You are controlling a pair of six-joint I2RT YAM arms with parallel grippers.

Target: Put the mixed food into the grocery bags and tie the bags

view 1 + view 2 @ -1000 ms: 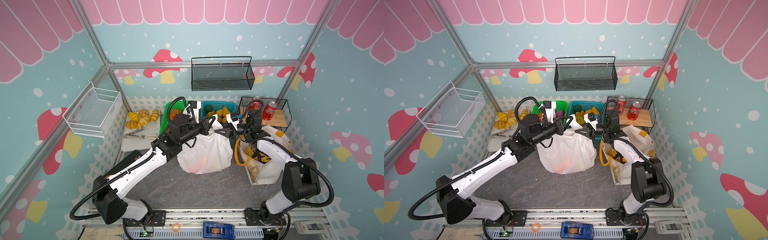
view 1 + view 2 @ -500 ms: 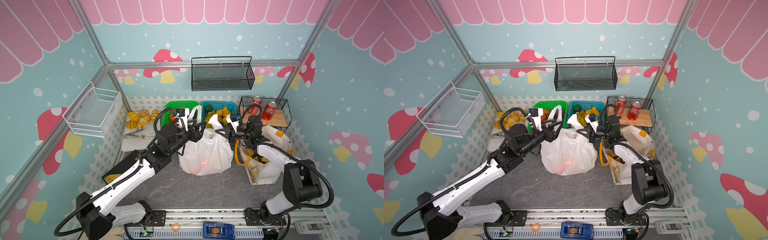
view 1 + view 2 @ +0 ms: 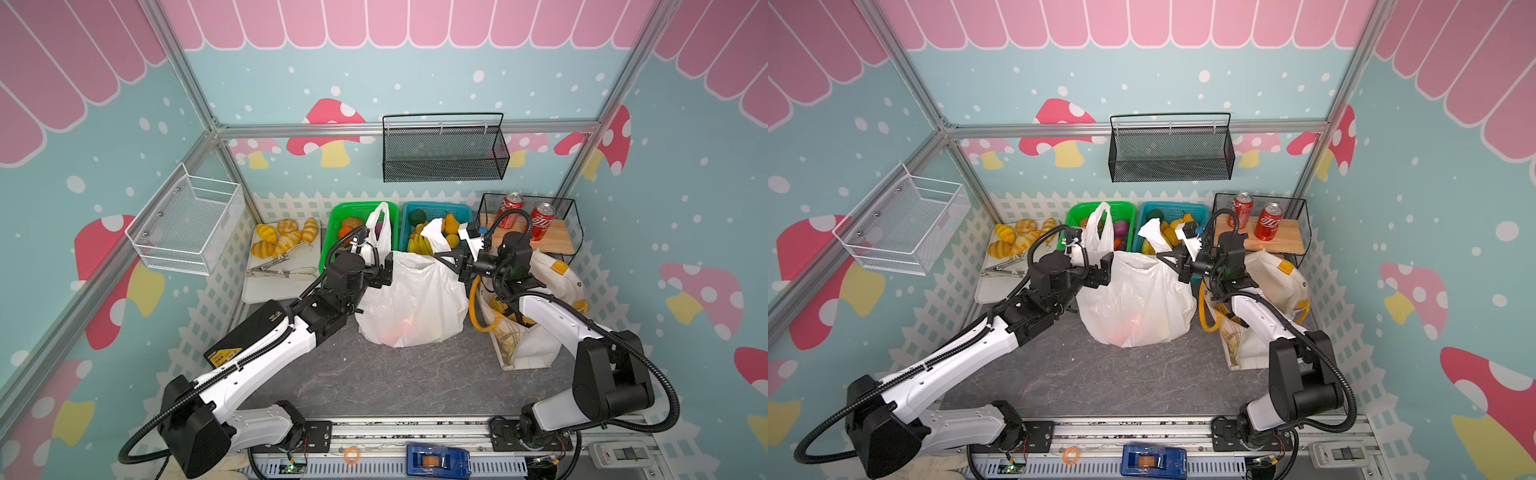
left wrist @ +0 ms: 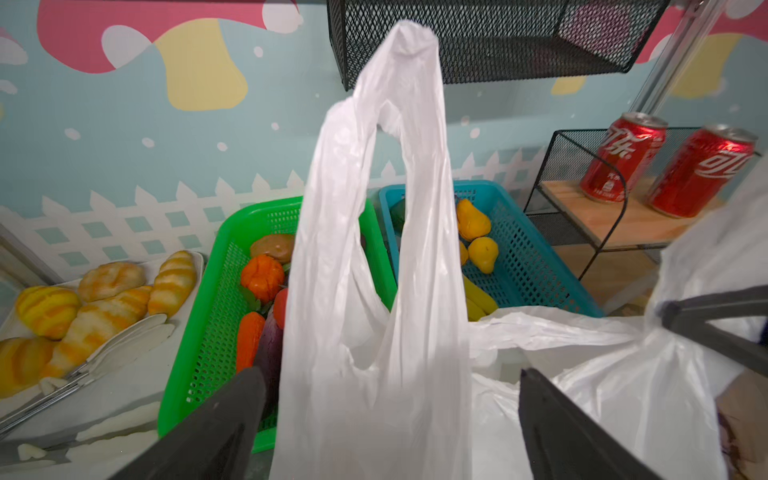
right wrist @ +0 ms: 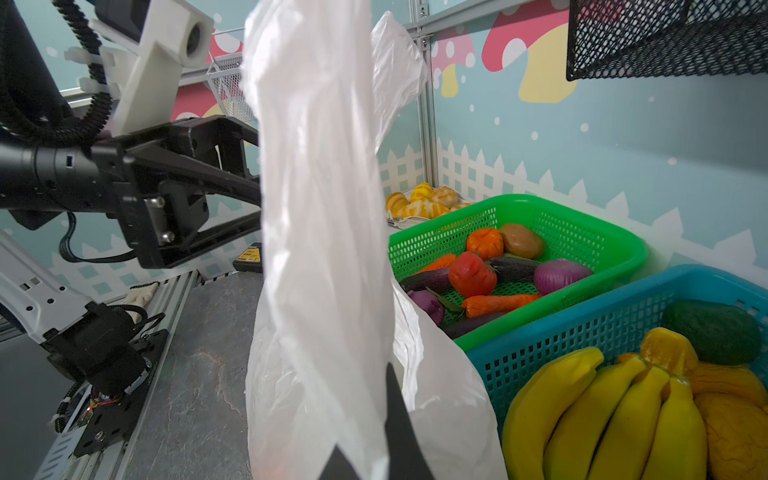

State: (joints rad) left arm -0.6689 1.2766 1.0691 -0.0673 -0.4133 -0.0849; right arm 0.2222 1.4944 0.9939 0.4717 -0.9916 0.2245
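White Chinese Coca-Cola lettering on both red soda cans [image 4: 623,156]; yellow label [image 3: 223,354] on black box [image 3: 255,326] illegible.

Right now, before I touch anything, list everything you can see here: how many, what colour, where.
plastic bag: one, white, table middle
cloth tote: one, cream with yellow handles, right of the bag
baskets: two, green and blue, behind the bag
toy vegetables: several, mixed colours, in the green basket
toy fruit: several, mostly yellow, in the blue basket
soda cans: two, red, wooden shelf, back right
bread rolls: several, golden, white tray, back left
tongs: two, it seems, silvery, same tray
wire racks: two, black on back wall, white on left wall
left claw: one, black, open astride a bag handle
right claw: one, black, shut on the other handle
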